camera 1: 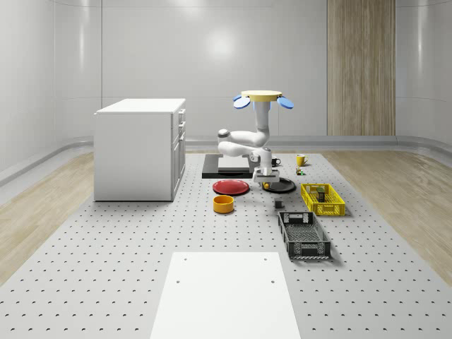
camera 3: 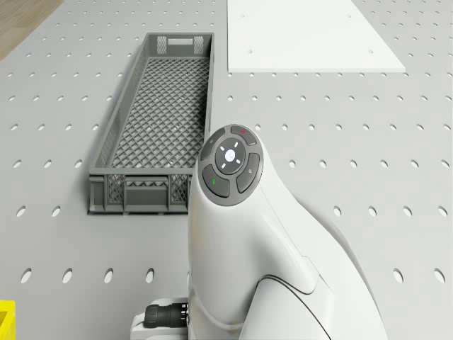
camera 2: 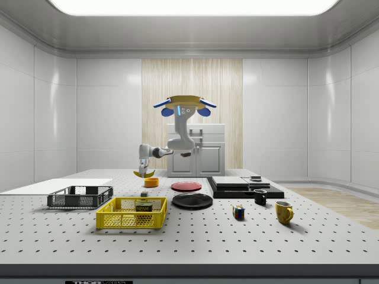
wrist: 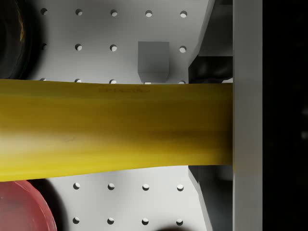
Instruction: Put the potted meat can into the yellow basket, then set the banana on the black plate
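Observation:
My gripper (camera 1: pixel 265 178) is shut on the yellow banana (camera 1: pixel 267 186), which it holds crosswise in the air. In the side view the gripper (camera 2: pixel 143 166) and banana (camera 2: pixel 144 174) hang well above the table, to the left of the black plate (camera 2: pixel 192 200). In the wrist view the banana (wrist: pixel 115 130) lies against one of my fingers (wrist: pixel 247 144), with a small grey cube (wrist: pixel 153 57) on the table below. The potted meat can (camera 2: pixel 143 206) lies inside the yellow basket (camera 2: pixel 118 220). The drone (camera 1: pixel 261 99) hovers over the plates, its arm (camera 3: pixel 241 241) reaching down.
A red plate (camera 1: pixel 231 187) lies beside the black plate (camera 1: pixel 282 188), an orange bowl (camera 1: pixel 223 204) nearer. A grey basket (camera 1: pixel 304 235) sits next to the yellow basket (camera 1: pixel 332 210). A white cabinet (camera 1: pixel 141 148), black slab (camera 1: pixel 226 169), two mugs (camera 2: pixel 283 212) (camera 2: pixel 260 197) and a puzzle cube (camera 2: pixel 238 212) stand around.

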`<state>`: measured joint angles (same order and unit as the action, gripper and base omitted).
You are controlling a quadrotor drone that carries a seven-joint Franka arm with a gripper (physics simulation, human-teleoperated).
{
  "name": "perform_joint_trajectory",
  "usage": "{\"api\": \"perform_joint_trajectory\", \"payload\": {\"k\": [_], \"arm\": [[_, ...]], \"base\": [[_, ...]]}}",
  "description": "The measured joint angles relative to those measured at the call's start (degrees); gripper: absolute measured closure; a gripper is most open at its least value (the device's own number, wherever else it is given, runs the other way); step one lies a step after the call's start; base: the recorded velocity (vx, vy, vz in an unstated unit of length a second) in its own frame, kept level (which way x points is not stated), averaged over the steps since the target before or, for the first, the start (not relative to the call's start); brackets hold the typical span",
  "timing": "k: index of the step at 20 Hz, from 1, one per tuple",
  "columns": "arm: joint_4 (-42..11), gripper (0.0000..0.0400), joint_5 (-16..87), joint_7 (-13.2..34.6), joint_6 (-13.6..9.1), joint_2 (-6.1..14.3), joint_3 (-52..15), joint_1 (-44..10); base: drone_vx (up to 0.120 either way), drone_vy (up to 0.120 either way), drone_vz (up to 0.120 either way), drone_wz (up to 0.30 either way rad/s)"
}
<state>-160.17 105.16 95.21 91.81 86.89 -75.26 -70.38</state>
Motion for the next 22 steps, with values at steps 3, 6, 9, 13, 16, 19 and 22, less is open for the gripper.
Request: {"api": "perform_joint_trajectory", "payload": {"k": [3, 6, 9, 13, 16, 19, 22], "arm": [[0.0, 0.0206, 0.0, 0.0, 0.0, 0.0, 0.0, 0.0], [0.0, 0.0206, -0.1, 0.0, 0.1, 0.1, 0.0, 0.0], [0.0, 0.0206, -0.1, 0.0, 0.1, 0.1, -0.1, 0.0], [0.0, 0.0206, -0.1, 0.0, 0.2, 0.2, -0.1, -0.1], [0.0, 0.0206, -0.1, 0.1, 0.2, 0.2, -0.1, -0.1], [0.0, 0.0206, -0.2, 0.1, 0.2, 0.3, -0.1, -0.1], [0.0, 0.0206, -0.2, 0.1, 0.3, 0.3, -0.1, -0.1]], "base": [[-0.12, 0.12, 0.0, 0.0], [-0.12, 0.12, 0.0, 0.0], [-0.12, 0.12, 0.0, 0.0], [-0.12, 0.12, 0.0, 0.0], [-0.12, 0.12, 0.0, 0.0], [-0.12, 0.12, 0.0, 0.0], [-0.12, 0.12, 0.0, 0.0]]}}
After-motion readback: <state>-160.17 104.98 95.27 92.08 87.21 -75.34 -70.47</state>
